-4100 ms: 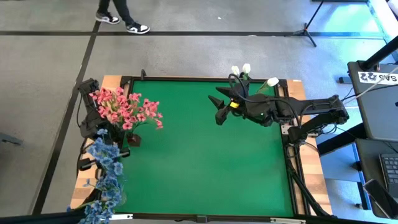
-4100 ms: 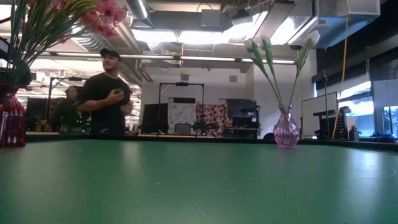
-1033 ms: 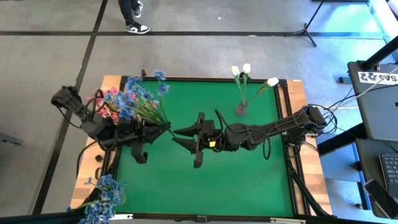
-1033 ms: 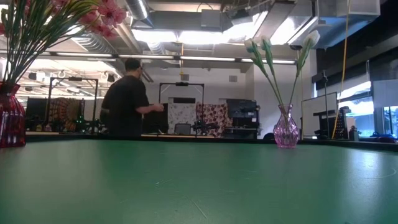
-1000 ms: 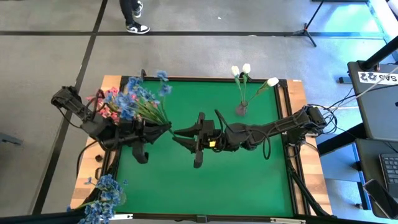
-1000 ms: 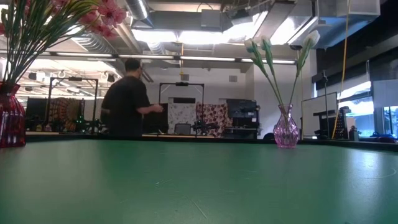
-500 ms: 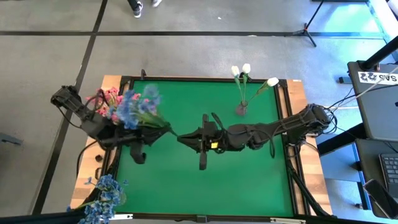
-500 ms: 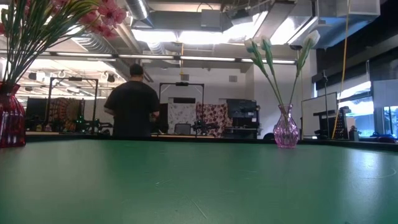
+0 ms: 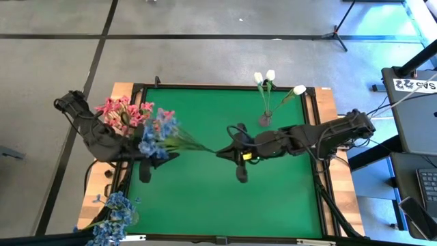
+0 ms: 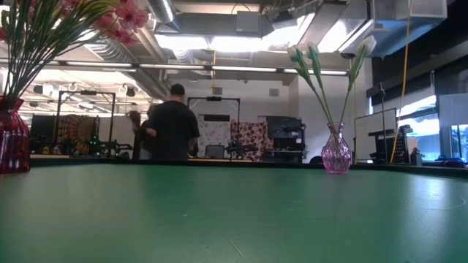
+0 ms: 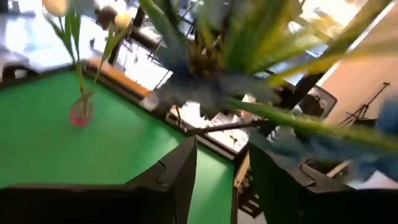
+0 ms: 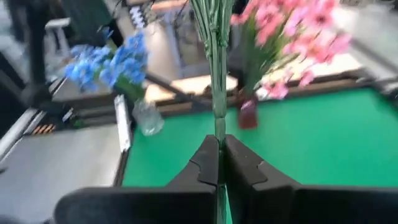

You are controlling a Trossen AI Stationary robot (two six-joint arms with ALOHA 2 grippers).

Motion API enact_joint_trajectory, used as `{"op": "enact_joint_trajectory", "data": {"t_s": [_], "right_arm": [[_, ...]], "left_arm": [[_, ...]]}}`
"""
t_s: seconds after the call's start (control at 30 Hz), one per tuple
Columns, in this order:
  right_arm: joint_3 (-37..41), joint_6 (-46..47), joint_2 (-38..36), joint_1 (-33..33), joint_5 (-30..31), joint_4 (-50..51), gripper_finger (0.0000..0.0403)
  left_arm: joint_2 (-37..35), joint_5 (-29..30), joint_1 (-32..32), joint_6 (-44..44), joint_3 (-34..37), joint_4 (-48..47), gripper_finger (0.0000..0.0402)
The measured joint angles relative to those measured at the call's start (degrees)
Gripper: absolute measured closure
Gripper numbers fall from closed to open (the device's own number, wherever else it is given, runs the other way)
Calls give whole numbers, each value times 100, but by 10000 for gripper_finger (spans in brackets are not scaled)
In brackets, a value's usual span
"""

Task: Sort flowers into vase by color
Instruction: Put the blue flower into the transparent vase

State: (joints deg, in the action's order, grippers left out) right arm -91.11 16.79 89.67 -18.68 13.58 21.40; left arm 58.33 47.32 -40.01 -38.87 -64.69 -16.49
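A bunch of blue flowers (image 9: pixel 158 135) hangs over the table's left half, blossoms to the left, green stems (image 9: pixel 198 145) running right to my right gripper (image 9: pixel 220 152), which is shut on them. My left gripper (image 9: pixel 156 164) stands open just beside the blossoms, which blur past its fingers (image 11: pixel 180 168) in the left wrist view. Pink flowers (image 9: pixel 123 113) stand in a red vase (image 10: pixel 11 142) at the far left. White flowers (image 9: pixel 270 78) stand in a pink vase (image 10: pixel 336 152) at the far right. More blue flowers (image 9: pixel 116 208) fill a clear vase (image 12: pixel 149 118) at the near left corner. My right gripper pinches the bunch's stems near their cut ends (image 12: pixel 216 127) between its two shut fingers (image 12: pixel 205 165). The fingers come level from the table's right and lie along the stems. The bunch is lifted clear of the table and reaches out roughly level toward the left.
The green mat (image 9: pixel 225 198) is bare across its middle and near half. A wooden rim (image 9: pixel 328 198) frames the table. A person (image 10: pixel 172 124) stands in the room beyond the far edge.
My right gripper has moved toward the near side and shut on the stem ends. My left gripper has risen, moved right, opened and let go of the stems. The blossoms have swung from the near left toward the far side.
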Motion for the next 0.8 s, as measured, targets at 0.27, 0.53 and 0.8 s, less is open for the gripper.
{"op": "enact_joint_trajectory", "data": {"t_s": [0.27, 0.53, 0.8], "right_arm": [[2, 145, -41, -4, -463, 421, 397], [2, 148, -40, -11, -867, 1151, 399], [2, 101, -37, -7, -714, 1202, 398]], "left_arm": [[23, -335, 136, -566, 0, -357, 193], [107, -471, 229, -578, 0, -393, 144], [611, -944, 677, -619, 0, -343, 130]]}}
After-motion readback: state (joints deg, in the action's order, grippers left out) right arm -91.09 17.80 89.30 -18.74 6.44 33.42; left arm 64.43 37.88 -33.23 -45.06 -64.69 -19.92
